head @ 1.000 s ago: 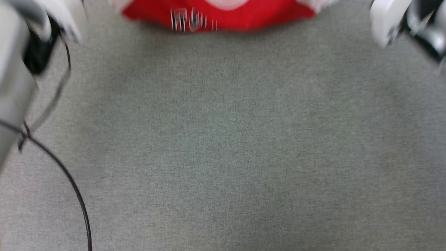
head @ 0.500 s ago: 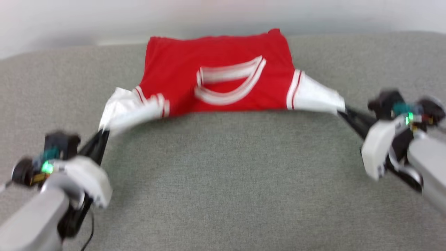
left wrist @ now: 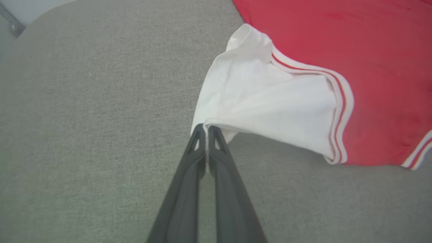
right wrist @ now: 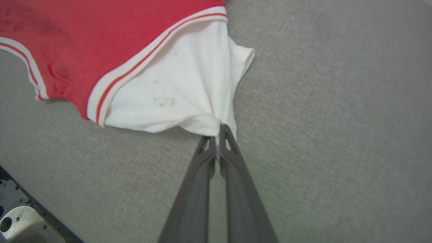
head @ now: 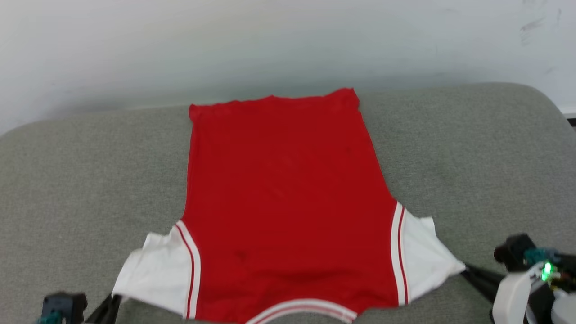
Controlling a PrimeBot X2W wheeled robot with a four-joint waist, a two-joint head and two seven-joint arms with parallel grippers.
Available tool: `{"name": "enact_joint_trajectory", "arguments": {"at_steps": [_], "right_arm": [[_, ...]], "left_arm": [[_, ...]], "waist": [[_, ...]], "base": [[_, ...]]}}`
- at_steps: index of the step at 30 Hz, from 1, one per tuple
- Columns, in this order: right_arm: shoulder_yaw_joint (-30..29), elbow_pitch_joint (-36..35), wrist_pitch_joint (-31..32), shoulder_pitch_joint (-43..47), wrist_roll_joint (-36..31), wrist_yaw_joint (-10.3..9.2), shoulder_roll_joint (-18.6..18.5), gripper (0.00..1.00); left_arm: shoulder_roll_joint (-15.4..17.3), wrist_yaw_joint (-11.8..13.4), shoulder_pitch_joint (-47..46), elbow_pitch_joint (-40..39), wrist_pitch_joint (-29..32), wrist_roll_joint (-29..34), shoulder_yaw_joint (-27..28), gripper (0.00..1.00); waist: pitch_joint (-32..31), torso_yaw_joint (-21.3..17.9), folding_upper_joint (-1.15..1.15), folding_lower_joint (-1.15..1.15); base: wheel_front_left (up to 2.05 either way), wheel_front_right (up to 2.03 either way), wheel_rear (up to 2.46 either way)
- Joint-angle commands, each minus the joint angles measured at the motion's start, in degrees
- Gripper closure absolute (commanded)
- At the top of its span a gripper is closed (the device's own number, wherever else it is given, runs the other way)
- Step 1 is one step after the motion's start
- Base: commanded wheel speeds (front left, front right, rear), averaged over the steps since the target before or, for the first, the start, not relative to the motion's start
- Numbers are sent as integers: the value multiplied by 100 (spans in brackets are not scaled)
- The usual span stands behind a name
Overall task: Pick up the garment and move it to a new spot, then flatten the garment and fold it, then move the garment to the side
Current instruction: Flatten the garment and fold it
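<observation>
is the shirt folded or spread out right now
Spread out: the garment lies flat on the grey cushion, left end effector shut on one white sleeve, right end effector on the other.

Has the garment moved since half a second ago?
Yes. The garment has been drawn out toward the robot: its hem stays by the far edge of the grey surface, while its sleeves now lie farther from it.

You see the shirt as soft, matt red cloth; its sleeves are thin white cloth, the trim ribbed. The grey surface is coarse, matt woven fabric. The fingers look like smooth, dull dark plastic. The wall is smooth, the bracket bare metal.
</observation>
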Motion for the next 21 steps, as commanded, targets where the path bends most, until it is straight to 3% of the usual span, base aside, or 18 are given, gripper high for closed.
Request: {"name": "enact_joint_trajectory", "arguments": {"at_steps": [1, 8, 14, 16, 17, 21], "right_arm": [[-86, -125, 77, 350, 40, -6, -83, 100], [-628, -716, 514, 1530, 28, -7, -421, 100], [-1192, -1059, 1113, 2051, -97, -7, -488, 97], [-1512, -1140, 1243, 2075, -186, -7, -469, 56], [-1671, -1197, 1283, 2073, -237, -7, -482, 0], [-2427, -1570, 1517, 1898, -307, -5, -579, 0]], "left_arm": [[89, 130, 263, -100, -15, -58, 48, 100], [159, 431, 1095, -458, -16, -197, 82, 100], [-6, 429, 1059, -561, -16, -2, 87, 100], [-39, 424, 974, -589, -16, 59, 112, 100], [-50, 425, 937, -592, -16, 103, 122, 100], [-108, 436, 782, -642, -16, 260, 103, 100]], "waist": [[-110, -15, 0, 1], [-228, 19, 0, 1], [-160, 91, 0, 1], [-124, 112, 0, 1], [-106, 124, 0, 1], [35, 191, 0, 1]], "base": [[0, 0, 0], [0, 0, 0], [0, 0, 0], [0, 0, 0], [0, 0, 0], [0, 0, 0]]}}
